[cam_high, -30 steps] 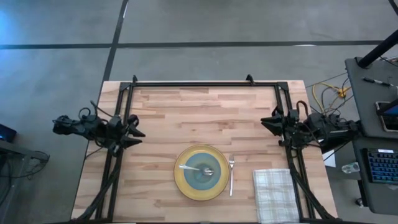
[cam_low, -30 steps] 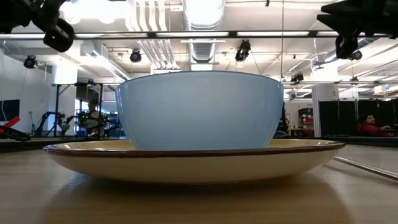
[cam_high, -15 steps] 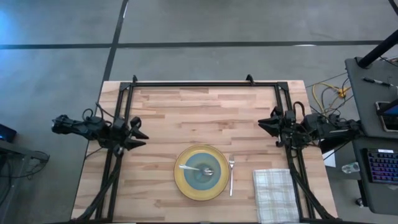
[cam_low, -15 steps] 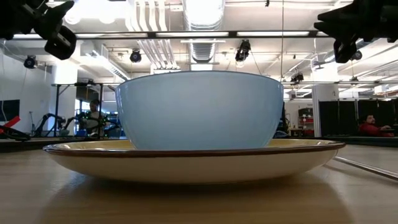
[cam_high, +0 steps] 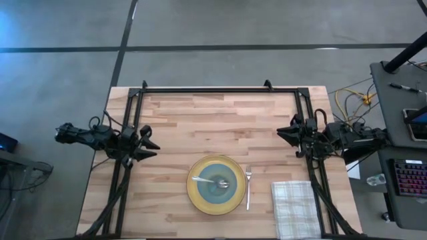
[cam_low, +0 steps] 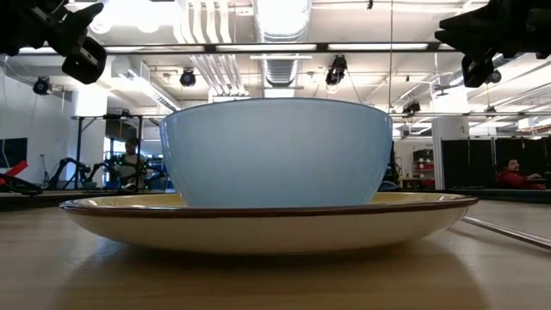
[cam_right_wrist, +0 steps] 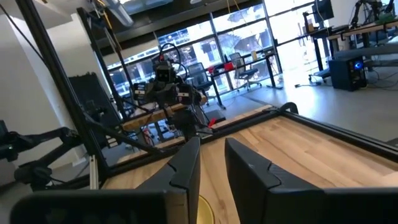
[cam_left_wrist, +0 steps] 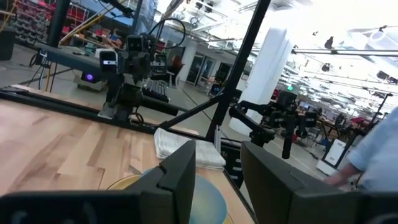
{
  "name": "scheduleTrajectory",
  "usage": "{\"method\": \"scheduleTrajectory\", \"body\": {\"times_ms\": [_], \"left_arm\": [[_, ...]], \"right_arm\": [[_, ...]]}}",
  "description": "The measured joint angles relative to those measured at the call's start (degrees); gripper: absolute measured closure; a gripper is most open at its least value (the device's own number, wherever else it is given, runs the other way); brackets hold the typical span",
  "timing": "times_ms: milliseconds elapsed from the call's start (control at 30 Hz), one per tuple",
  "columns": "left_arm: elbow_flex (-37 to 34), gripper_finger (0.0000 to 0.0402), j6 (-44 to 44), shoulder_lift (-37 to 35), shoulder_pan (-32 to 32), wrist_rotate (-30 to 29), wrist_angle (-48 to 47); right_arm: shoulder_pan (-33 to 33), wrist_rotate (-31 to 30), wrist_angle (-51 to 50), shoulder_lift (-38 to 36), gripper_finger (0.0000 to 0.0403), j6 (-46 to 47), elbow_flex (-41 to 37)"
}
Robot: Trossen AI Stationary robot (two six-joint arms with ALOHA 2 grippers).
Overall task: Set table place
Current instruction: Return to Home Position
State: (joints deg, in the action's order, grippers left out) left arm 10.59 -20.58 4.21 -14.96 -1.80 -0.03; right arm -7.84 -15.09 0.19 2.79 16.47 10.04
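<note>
Table [cam_high: 200, 120]: light plank top, grey floor [cam_high: 60, 73] around.
- Yellow plate [cam_high: 193, 195] mid front edge, blue bowl [cam_high: 212, 192] on it, spoon [cam_high: 203, 179] in bowl.
- Fork [cam_high: 248, 188] just right of plate.
- Napkin [cam_high: 294, 208] at front right corner.
- Left gripper [cam_high: 152, 141] at left edge, right gripper [cam_high: 283, 133] at right edge. Both narrowly parted, holding nothing.
- Low view hides spoon; shows workshop hall, seated person [cam_low: 510, 175].

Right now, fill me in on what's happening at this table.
Nothing is being handled. The left claw hangs above the table at its left edge and the right claw at its right edge, both open and empty. A blue bowl sits on the yellow plate with the spoon resting in it. The fork lies just right of the plate, and the checked napkin lies farther right, near the table's corner.
</note>
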Motion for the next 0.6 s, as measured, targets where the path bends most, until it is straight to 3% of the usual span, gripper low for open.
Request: {"method": "scheduleTrajectory", "body": {"times_ms": [600], "left_arm": [[0.0,0.0288,0.0,0.02,-0.01,0.02,0.0]], "right_arm": [[0.0,0.0,0.0,0.0,0.0332,0.0,0.0]]}}
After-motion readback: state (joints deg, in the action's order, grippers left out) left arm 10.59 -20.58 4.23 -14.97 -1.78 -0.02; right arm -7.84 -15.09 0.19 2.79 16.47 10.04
